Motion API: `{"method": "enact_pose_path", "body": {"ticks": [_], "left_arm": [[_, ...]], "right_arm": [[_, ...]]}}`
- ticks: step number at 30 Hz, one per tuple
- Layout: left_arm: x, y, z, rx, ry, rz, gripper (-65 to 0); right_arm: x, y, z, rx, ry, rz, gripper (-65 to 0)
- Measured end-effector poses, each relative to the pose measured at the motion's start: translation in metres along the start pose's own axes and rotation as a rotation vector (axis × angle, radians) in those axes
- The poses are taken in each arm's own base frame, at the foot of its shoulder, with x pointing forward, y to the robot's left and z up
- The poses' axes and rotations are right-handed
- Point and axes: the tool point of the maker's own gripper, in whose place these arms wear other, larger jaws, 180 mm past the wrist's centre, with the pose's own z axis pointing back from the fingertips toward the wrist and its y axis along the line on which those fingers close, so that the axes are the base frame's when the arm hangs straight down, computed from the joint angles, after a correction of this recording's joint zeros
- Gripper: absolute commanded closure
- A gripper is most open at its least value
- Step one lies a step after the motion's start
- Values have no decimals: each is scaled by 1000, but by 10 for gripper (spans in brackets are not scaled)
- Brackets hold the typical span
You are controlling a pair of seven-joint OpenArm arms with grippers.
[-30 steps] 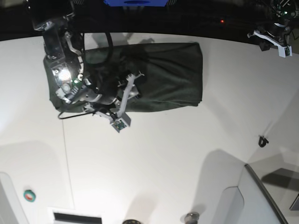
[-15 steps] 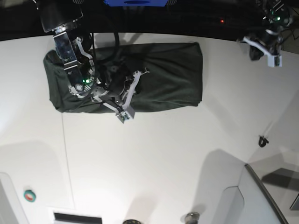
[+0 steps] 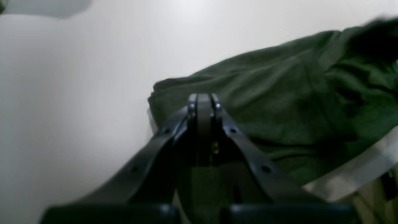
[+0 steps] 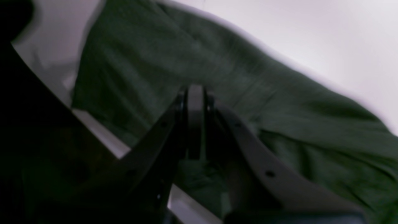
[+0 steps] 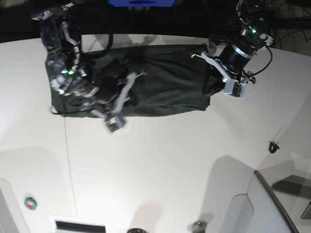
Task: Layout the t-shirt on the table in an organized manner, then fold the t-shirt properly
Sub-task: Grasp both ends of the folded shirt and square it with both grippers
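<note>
The dark green t-shirt (image 5: 170,77) lies as a long folded band across the far part of the white table (image 5: 160,170). My left gripper (image 5: 210,82) is shut and hovers at the band's right end. In the left wrist view its closed tips (image 3: 202,97) stand over the t-shirt's (image 3: 279,102) corner, with bare table (image 3: 77,77) beside it. My right gripper (image 5: 109,92) is over the left half. In the blurred right wrist view its jaws (image 4: 194,88) are pressed together above the t-shirt (image 4: 248,93), with no cloth visibly pinched.
A thin dark seam (image 5: 68,165) runs down the table's left part. Near the front left lies a small green round thing (image 5: 30,203). A small dark clip (image 5: 273,146) sits at the right. A grey structure (image 5: 272,204) fills the front right corner.
My left arm has swung in from the far right corner to the shirt's right end. My right arm has stayed nearly in place over the shirt, and its jaws have closed.
</note>
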Motion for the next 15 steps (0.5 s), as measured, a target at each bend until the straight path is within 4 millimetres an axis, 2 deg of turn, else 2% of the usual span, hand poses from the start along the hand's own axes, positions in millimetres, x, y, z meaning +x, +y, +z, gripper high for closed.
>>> {"method": "enact_pose_path", "body": {"ticks": [1,3,5,6,8,10,12,15], "left_arm": [[-5,-10,-8,-39,15,-1,0],[-17,-29,-23,-104,41,27,0],[-35,-36,-32,-134,79,70,0],[-44,-35,-34,-137,100,90,0],[-65,-21,-33,-124,160,93,0],[-78,3,-29,-91,206,76,0],[-78,29,-25,-41,212,66,0],[-69,55,-24,9,189,63,0]], "right_arm": [[-1,-23,8,-56,-12,-38,-62],[-8,-71,26,-182,-19,-113,-165],[-13,-112,48,-287,-38,-171,-302],[-14,-125,56,-320,-50,-196,-356],[-16,-145,71,-348,-66,-184,-416],[-23,-156,82,-346,-58,-173,-425],[-42,-168,89,-347,26,-190,-426],[-65,-186,92,-317,129,-206,-426]]}}
